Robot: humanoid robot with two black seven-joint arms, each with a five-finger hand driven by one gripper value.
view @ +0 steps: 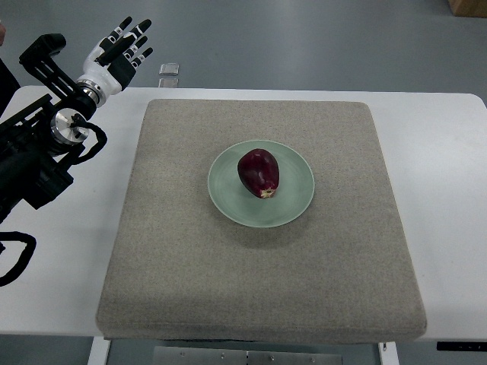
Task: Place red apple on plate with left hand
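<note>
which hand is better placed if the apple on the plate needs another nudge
Left. Only the left hand is in view, raised open past the table's far left corner, clear of the mat. The right arm isn't visible. The apple already lies on the plate, so probably nothing remains.

From my feed I see the red apple [259, 172] lying on its side on the pale green plate [297, 201], its stem end toward the near edge. The plate sits near the middle of a grey-beige mat [167, 266] that covers most of the white desk [449, 152]. My left hand [120, 49] hangs over the desk's far left corner, fingers spread and holding nothing, well apart from the plate. A small clear object [169, 70] lies on the floor just beyond the desk.
</note>
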